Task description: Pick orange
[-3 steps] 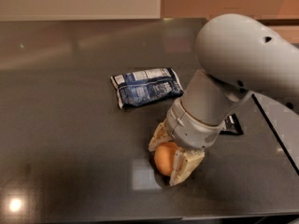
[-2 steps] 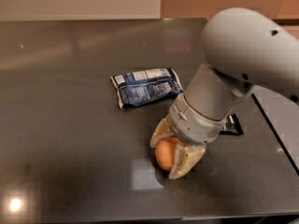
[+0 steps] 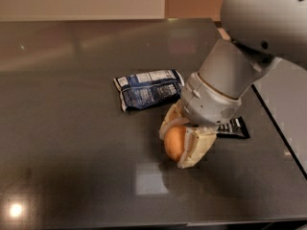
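Note:
The orange point(image 3: 173, 143) is a small round fruit near the middle of the dark table point(image 3: 72, 128). My gripper point(image 3: 181, 140) comes down from the upper right on a thick grey arm. Its two cream fingers point(image 3: 196, 150) are shut on the orange from both sides. The orange sits at or just above the table surface; I cannot tell whether it touches. The arm hides the gripper's top and part of the fruit.
A blue snack bag point(image 3: 148, 88) lies just behind and left of the gripper. A black candy bar wrapper point(image 3: 232, 128) lies right of the gripper, partly under the arm. The table's right edge point(image 3: 280, 133) runs close behind the arm.
The arm and wrist have shifted up and to the right. The orange stays between the fingers, and seems slightly higher than before.

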{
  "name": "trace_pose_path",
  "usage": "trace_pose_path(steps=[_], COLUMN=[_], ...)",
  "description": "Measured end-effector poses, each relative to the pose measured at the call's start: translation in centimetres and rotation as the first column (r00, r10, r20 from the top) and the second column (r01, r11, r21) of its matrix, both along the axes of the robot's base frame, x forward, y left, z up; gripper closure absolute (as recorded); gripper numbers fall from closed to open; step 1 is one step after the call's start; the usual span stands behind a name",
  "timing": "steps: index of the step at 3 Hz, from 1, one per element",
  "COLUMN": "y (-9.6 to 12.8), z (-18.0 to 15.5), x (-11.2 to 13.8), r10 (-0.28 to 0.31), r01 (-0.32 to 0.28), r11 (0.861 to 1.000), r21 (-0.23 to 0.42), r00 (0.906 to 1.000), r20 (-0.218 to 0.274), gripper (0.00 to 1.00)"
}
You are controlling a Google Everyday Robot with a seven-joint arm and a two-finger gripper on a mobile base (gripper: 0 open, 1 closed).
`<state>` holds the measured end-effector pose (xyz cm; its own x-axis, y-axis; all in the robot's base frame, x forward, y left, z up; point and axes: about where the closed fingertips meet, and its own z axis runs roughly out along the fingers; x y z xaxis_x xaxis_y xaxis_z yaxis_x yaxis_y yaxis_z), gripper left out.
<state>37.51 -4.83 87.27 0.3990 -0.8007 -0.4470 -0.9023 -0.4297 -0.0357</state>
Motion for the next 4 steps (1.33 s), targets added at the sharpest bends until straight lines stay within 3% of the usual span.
trace_pose_path(steps=[1, 2, 3, 4], y=[-0.1, 0.4, 1.1, 1.1], z=[3.7, 7.0, 9.6, 9.6], x=[1.2, 1.8, 2.3, 2.3], r10=[-0.007, -0.004, -0.014, -0.015], r01=[0.008, 0.004, 0.007, 0.007], r11=[0.999, 0.997, 0.991, 0.991], r21=[0.032, 0.076, 0.135, 0.135], r00=[0.9997, 1.0000, 0.9984, 0.9983], r20=[-0.024, -0.003, 0.055, 0.056], gripper=[1.00, 1.00, 1.00, 1.00])
